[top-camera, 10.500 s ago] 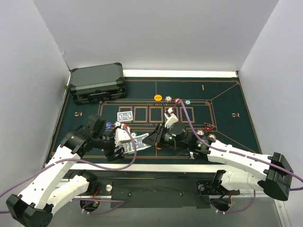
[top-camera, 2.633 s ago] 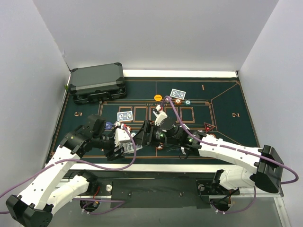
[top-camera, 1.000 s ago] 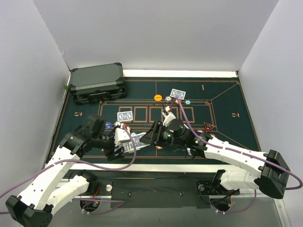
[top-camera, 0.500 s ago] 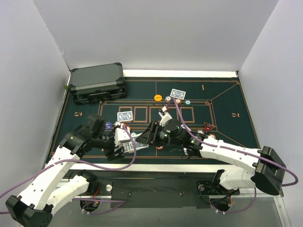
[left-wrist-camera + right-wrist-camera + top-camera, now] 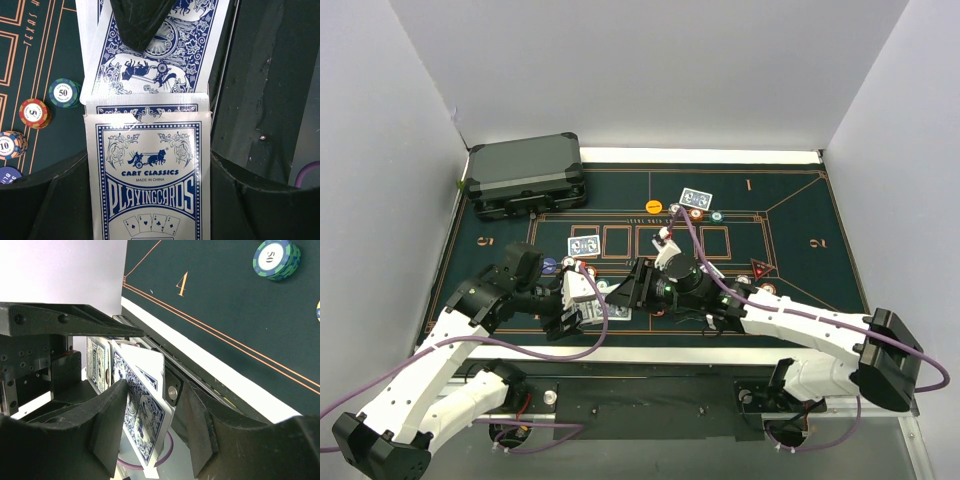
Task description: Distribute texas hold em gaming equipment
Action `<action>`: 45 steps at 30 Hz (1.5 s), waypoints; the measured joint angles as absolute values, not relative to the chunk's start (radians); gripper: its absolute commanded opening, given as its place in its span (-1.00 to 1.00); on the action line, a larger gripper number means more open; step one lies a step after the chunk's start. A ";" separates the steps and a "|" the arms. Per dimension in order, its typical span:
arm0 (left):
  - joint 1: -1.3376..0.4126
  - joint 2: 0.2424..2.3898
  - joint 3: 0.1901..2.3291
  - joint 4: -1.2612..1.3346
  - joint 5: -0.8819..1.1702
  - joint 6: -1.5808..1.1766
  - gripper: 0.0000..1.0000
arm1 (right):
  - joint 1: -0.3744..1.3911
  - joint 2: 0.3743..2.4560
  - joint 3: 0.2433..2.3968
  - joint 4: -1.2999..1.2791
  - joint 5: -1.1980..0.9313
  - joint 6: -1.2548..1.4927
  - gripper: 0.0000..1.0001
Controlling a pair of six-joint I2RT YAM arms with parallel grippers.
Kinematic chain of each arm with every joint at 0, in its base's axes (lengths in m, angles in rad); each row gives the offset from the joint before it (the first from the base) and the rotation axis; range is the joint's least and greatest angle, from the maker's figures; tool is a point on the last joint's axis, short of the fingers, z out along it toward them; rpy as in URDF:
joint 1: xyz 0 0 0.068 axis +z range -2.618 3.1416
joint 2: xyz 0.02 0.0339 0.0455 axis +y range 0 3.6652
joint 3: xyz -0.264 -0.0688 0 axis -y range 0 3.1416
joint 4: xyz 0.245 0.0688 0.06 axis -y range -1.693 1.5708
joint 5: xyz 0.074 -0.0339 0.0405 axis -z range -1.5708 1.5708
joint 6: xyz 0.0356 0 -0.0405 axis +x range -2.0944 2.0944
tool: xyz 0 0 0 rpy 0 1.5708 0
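Observation:
My left gripper (image 5: 578, 303) is shut on a blue-and-white playing card box (image 5: 150, 175), and blue-backed cards (image 5: 155, 60) stick out of the box's open end. My right gripper (image 5: 623, 292) has reached those cards. In the right wrist view the cards (image 5: 142, 410) lean against one of the fingers (image 5: 112, 425), with a gap to the other, so the jaws stand open around them. One blue-backed card (image 5: 584, 245) lies face down at the mat's left and another (image 5: 696, 198) at the far middle. Poker chips (image 5: 654, 206) sit beside the far card, and a few more chips (image 5: 64, 92) lie near the left gripper.
A dark grey hard case (image 5: 525, 175) stands at the back left, partly on the green mat (image 5: 800, 230). A red triangular marker (image 5: 763, 268) and a chip (image 5: 767, 290) lie right of the right arm. A teal chip (image 5: 276, 258) sits on the mat.
Over the last second my right gripper has slid left until its jaws straddle the cards in the box. A card at the far middle has appeared since the oldest frame. The left arm stays still.

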State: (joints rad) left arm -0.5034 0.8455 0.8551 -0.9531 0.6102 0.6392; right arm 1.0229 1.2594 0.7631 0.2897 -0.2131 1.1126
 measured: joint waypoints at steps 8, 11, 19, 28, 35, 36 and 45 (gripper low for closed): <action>-0.503 0.846 0.855 -0.952 0.611 0.639 -1.00 | 1.020 1.194 0.761 0.249 -0.199 1.098 -0.12; -0.503 0.846 0.855 -0.949 0.611 0.639 -1.00 | 1.020 1.181 0.754 0.249 -0.197 1.099 -0.13; -0.503 0.846 0.855 -0.947 0.610 0.639 -1.00 | 1.023 1.160 0.698 0.245 -0.197 1.118 -0.16; -0.503 0.846 0.855 -0.944 0.611 0.636 -1.00 | 1.034 1.091 0.663 0.236 -0.191 1.139 -0.30; -0.503 0.846 0.855 -0.935 0.611 0.635 -1.00 | 1.035 1.045 0.654 0.219 -0.188 1.153 -0.30; -0.503 0.846 0.855 -0.934 0.611 0.635 -1.00 | 1.035 1.040 0.652 0.214 -0.188 1.154 -0.30; -0.503 0.846 0.855 -0.931 0.611 0.635 -1.00 | 1.056 1.018 0.648 0.173 -0.187 1.156 -0.30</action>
